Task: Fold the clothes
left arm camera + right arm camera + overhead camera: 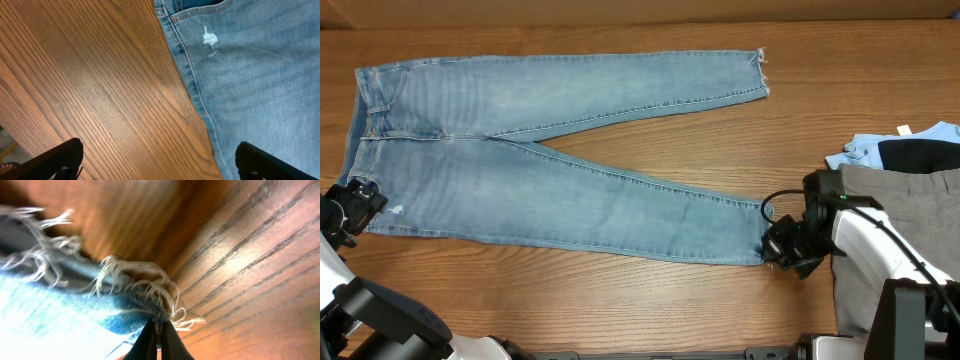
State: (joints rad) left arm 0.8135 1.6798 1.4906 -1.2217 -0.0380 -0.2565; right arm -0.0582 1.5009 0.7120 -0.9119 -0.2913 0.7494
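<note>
Wooden table point(620, 300), light blue jeans point(550, 190) spread flat on it, waist left, legs splayed right, garment pile point(910, 190) at right edge, right gripper point(770, 243) clamped on nearer leg's frayed hem point(135, 280), left gripper point(362, 200) jaws wide apart at waist edge, white fleck point(210, 39) nearby

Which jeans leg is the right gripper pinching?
The near leg, by its frayed hem beside the grey trousers; the right gripper is shut there. The far leg lies untouched.
</note>
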